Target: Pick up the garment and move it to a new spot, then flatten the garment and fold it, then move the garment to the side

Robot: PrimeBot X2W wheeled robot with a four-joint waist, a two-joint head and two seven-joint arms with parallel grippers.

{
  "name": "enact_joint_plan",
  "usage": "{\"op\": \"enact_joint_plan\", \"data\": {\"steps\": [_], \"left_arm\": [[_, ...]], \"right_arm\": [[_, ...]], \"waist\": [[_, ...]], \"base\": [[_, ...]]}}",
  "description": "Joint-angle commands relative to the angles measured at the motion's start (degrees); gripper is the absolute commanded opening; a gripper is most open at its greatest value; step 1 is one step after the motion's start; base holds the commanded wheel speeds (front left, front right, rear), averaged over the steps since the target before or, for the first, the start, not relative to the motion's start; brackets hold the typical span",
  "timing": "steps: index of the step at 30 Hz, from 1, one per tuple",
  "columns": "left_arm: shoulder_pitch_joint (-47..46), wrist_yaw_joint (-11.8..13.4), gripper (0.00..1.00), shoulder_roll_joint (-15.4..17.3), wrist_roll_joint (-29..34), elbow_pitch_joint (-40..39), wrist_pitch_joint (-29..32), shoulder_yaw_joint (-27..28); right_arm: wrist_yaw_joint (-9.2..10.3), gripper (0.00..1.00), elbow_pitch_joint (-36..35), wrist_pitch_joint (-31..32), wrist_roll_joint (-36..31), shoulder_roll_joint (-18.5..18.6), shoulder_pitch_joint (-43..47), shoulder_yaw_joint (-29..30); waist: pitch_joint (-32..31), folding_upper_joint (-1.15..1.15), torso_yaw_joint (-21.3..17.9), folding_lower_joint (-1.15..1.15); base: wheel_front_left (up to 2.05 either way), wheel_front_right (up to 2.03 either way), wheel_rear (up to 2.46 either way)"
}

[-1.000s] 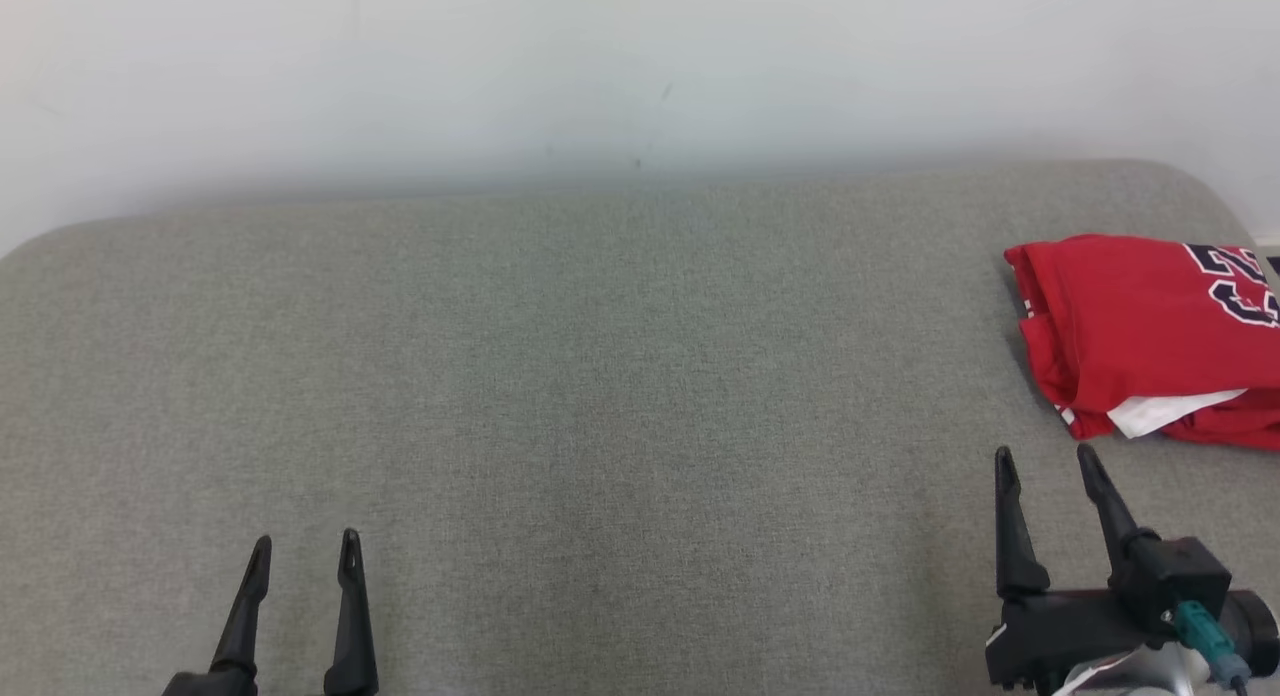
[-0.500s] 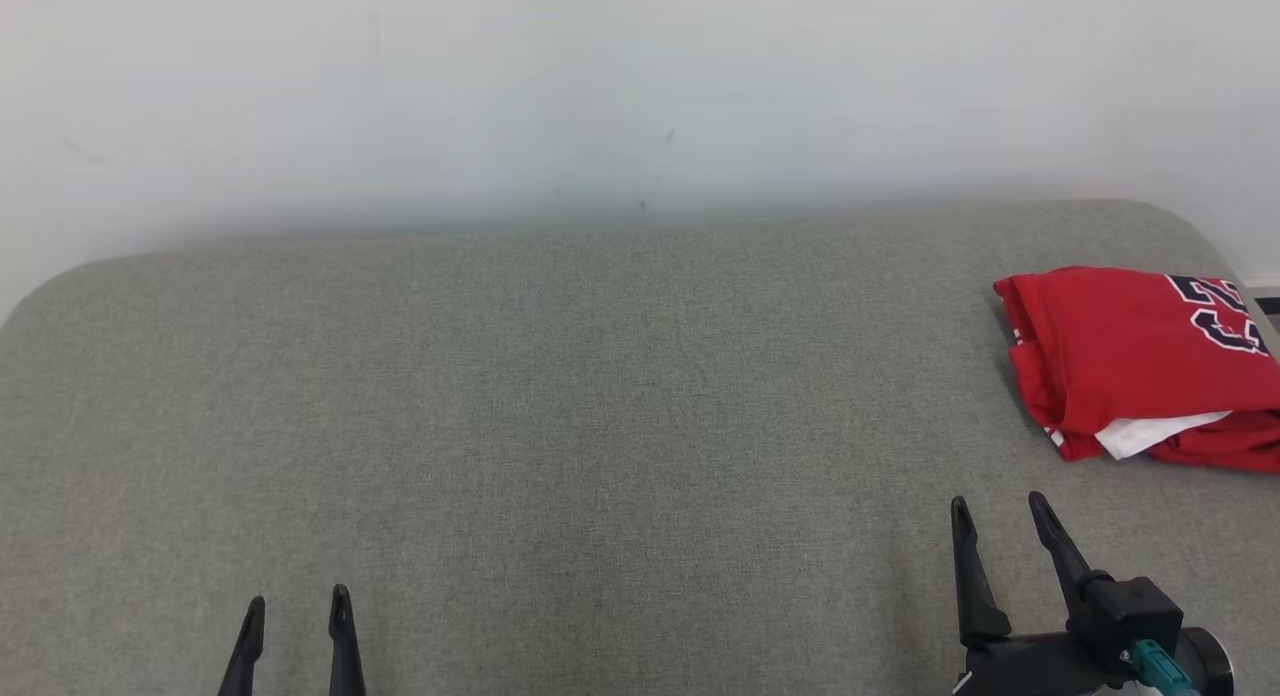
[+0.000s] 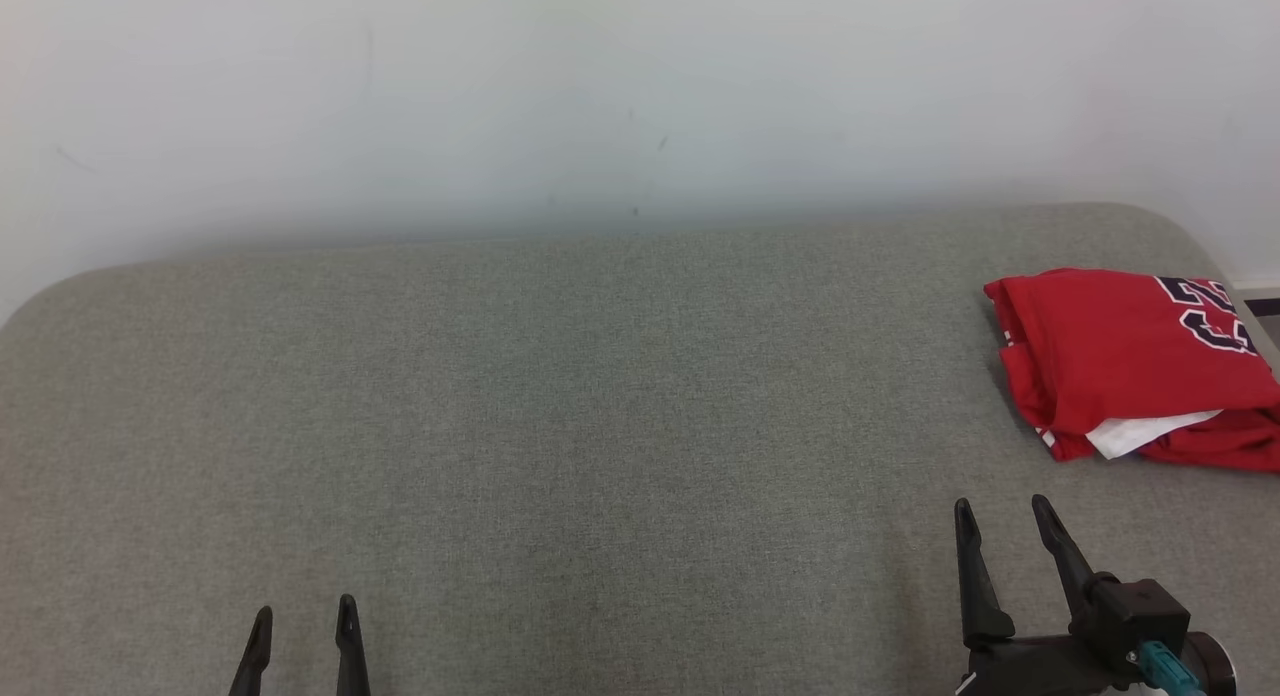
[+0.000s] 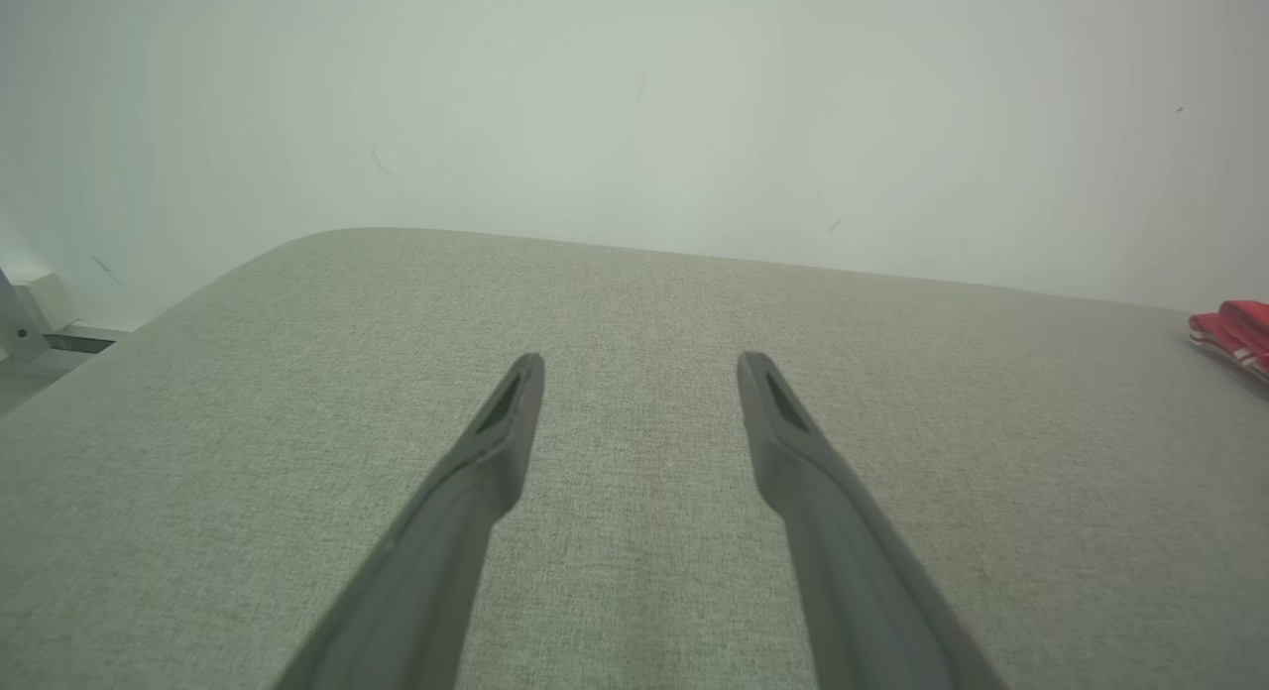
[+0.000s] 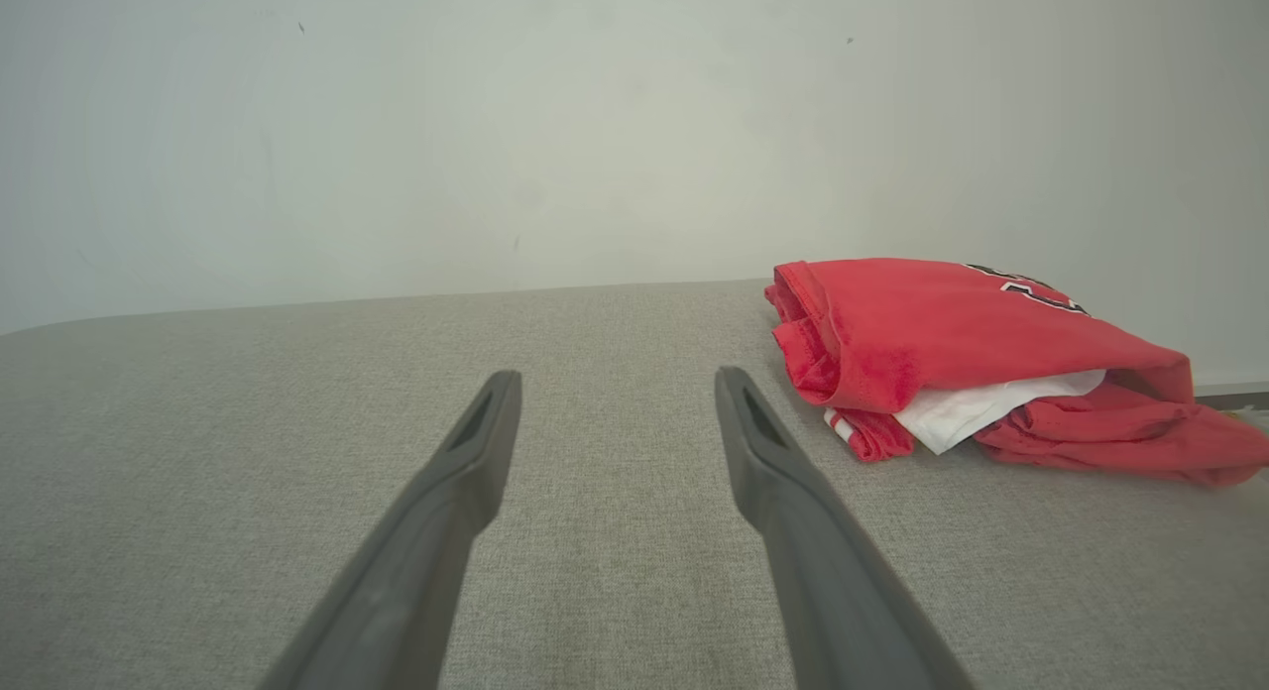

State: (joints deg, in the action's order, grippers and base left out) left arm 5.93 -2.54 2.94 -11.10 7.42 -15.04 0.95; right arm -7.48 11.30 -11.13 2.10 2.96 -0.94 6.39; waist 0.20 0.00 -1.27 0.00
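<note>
So the garment is a red bundle lying at the pad's far right corner, close against the pad's right edge; it looks folded over, number print on top, with a white layer poking out on the side facing the pad's near edge. Imo that reads as folded and parked to the side, so the step in hand is probably just finishing off cleanly; can't rule out that it's waiting for a pick-up, though.

The right gripper hangs over the pad's near right part, short of the garment and not touching it; jaws spread wide, nothing in them. The left gripper is over the pad's near left part, well apart from the garment; also released and empty.

How I'd do it well: if it's done, hold both grippers spread and lifted off the pad so no fingertip snags the fabric and drags the fold open; don't sweep the right one toward the pad's right edge, since the garment sits close to it and could slide off. If a tidy-up is wanted, nudge that white layer in gently; one gripper only.
</note>
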Motion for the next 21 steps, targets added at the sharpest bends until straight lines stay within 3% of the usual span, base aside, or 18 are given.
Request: {"op": "enact_joint_plan", "data": {"steps": [1, 10, 11, 15, 21], "left_arm": [[0.8, 0.0, 1.00, -0.1, -0.4, 0.1, -0.2, 0.0], [1.0, 0.1, 1.00, -0.1, 0.1, 0.0, -0.2, 0.3], [0.3, 0.0, 0.00, 0.0, 0.0, 0.0, 0.0, 0.1], [0.2, 0.0, 0.00, -0.1, -0.8, 1.9, 0.4, 0.2], [-1.1, -0.4, 0.00, -0.1, -7.6, 2.5, 2.4, 0.8]], "right_arm": [[0.02, 1.00, 0.1, -0.1, 0.2, -0.2, 0.4, 0.0], [0.02, 1.00, 0.0, -0.1, 0.8, -0.2, 0.5, -0.3], [0.00, 0.00, 0.0, 0.0, 0.7, 0.0, 0.0, -0.4], [0.00, 0.00, 2.1, 0.4, 1.6, 0.0, 0.1, -0.1], [0.00, 0.00, 2.6, 2.4, 9.0, 0.0, -0.8, 0.5]], "waist": [[-0.1, 0.00, 0.0, 0.00], [-0.3, 0.00, 0.1, 0.00], [-0.3, 0.00, 0.2, 0.00], [-0.3, 0.00, 0.2, 0.00], [-0.3, 0.00, 0.3, 0.00]], "base": [[0.00, 0.00, 0.00], [0.00, 0.00, 0.00], [0.00, 0.00, 0.00], [0.00, 0.00, 0.00], [0.00, 0.00, 0.00]]}}
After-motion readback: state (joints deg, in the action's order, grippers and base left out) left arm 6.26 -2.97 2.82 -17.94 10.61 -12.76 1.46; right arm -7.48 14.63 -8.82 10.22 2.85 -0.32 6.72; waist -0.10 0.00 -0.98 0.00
